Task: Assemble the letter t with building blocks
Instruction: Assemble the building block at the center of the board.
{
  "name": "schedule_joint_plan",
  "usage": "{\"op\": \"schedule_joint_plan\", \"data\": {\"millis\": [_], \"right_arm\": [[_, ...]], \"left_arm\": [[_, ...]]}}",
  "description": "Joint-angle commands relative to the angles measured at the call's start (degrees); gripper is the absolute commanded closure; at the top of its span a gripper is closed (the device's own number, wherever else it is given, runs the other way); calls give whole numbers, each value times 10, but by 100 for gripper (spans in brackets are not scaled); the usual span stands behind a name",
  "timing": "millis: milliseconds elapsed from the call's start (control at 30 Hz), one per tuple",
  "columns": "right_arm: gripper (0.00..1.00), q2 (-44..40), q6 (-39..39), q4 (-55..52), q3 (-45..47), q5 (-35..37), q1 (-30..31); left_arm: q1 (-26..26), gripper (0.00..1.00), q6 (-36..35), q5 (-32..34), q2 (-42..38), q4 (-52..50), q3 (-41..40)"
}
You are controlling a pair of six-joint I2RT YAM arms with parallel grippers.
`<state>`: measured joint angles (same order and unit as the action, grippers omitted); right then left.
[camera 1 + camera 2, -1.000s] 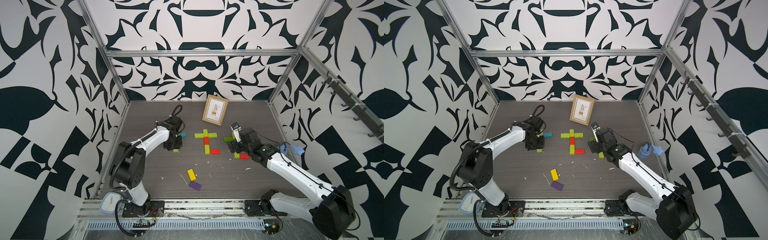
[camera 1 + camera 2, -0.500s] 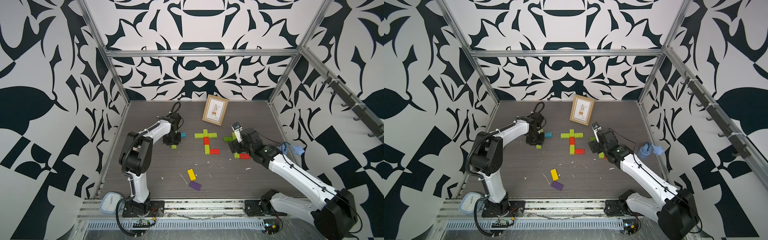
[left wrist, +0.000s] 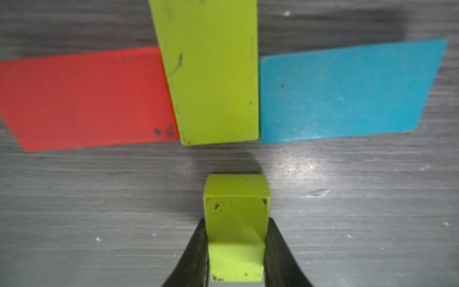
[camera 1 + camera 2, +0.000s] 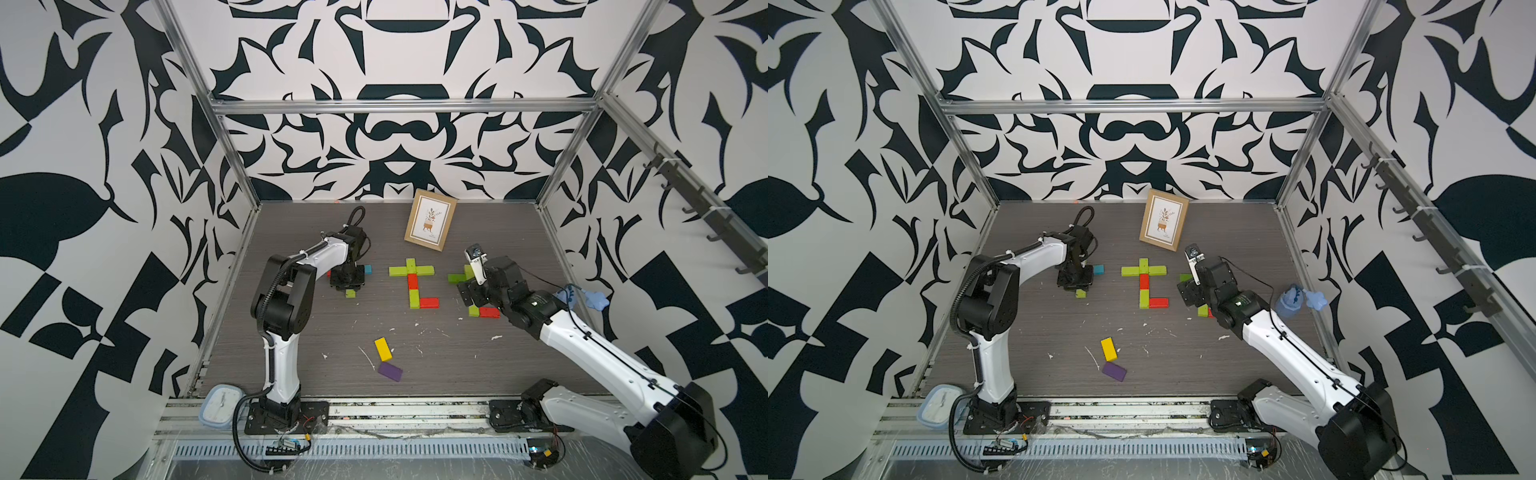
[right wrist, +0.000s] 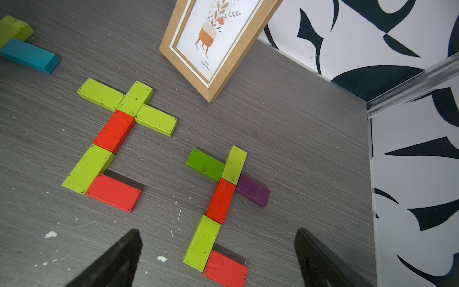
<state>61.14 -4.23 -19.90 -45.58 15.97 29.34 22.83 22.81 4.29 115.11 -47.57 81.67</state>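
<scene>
Pinching a lime block [image 3: 236, 198], the left gripper [image 3: 236, 223] should set it flat at six o'clock of the lime stem [image 3: 211, 74], ends flush, while the right gripper [image 5: 218, 234] hovers spread.

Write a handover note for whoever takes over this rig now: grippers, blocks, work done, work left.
Left gripper: shut on a small lime green rectangular block, just short of the unfinished t.
Right gripper: open, over the green, red and purple t.
Done: that t and the middle lime green and red t look complete.
Unfinished t: crossbar only, a red block, lime green bar and blue block.
Left: its stem and foot; loose yellow block and purple block lie nearer the arm bases.
</scene>
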Motion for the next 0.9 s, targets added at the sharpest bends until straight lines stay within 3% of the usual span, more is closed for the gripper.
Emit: {"op": "schedule_joint_plan", "data": {"millis": [0, 867], "right_arm": [[1, -9, 5, 3, -17, 11, 2], [1, -8, 3, 7, -16, 11, 4]], "left_arm": [[-4, 68, 13, 8, 13, -19, 19], [-15, 65, 20, 34, 49, -27, 47]]}}
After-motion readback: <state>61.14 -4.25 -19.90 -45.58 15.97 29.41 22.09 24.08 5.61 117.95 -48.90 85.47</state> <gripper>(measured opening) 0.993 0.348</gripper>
